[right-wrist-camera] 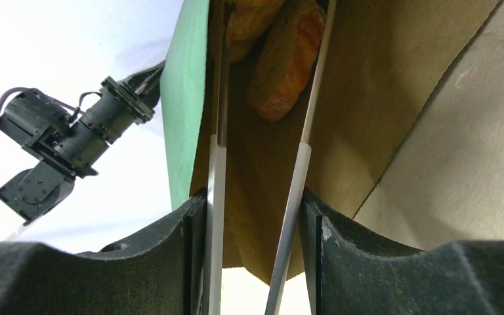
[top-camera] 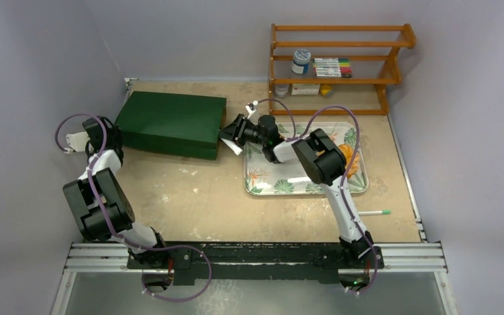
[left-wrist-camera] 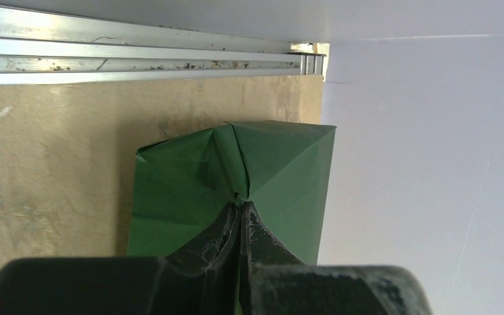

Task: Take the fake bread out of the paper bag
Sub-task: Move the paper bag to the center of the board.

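Observation:
The dark green paper bag (top-camera: 170, 123) lies on its side at the back left, its mouth facing right. My left gripper (top-camera: 118, 133) is shut on a fold of the bag's closed end (left-wrist-camera: 262, 164), the fingertips (left-wrist-camera: 252, 216) pinching the green paper. My right gripper (top-camera: 239, 130) sits at the mouth, holding metal tongs (right-wrist-camera: 298, 177) whose two blades reach into the brown inside (right-wrist-camera: 367, 98). Between the blade tips lies a tan-orange bread piece (right-wrist-camera: 285, 62), with another (right-wrist-camera: 252, 16) beside it. One orange bread piece (top-camera: 350, 156) rests on the tray, partly hidden by the right arm.
A leaf-patterned tray (top-camera: 302, 184) lies right of the bag under the right arm. A wooden shelf (top-camera: 338, 65) with a jar and markers stands at the back right. A pen (top-camera: 375, 212) lies near the front right.

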`<action>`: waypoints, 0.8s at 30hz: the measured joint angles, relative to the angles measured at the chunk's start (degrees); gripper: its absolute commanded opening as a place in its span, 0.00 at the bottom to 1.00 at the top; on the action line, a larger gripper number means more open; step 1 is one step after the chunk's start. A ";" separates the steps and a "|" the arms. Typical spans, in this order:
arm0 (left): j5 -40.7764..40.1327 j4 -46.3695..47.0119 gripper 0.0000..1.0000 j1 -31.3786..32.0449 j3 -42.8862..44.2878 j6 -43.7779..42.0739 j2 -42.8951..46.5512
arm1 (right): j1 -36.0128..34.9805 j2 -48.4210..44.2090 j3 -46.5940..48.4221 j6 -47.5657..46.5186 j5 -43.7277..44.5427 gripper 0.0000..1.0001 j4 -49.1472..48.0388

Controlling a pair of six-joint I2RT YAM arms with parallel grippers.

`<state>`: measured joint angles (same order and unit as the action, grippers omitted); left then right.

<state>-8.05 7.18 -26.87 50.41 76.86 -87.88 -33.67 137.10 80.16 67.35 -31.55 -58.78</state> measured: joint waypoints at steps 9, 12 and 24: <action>0.81 1.36 0.00 -1.77 -3.67 -0.02 0.28 | -0.04 7.04 5.66 2.99 -1.22 0.21 -4.15; 0.83 1.40 0.00 -2.27 -4.70 0.02 0.94 | -0.02 6.86 5.51 3.15 -1.27 0.08 -4.57; -0.61 0.96 0.00 -2.38 -5.33 1.27 3.39 | -0.02 -9.86 -14.25 -4.24 0.02 0.02 1.95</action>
<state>-8.67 8.14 -29.26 45.08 78.13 -84.49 -33.69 127.24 65.91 63.11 -31.53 -56.84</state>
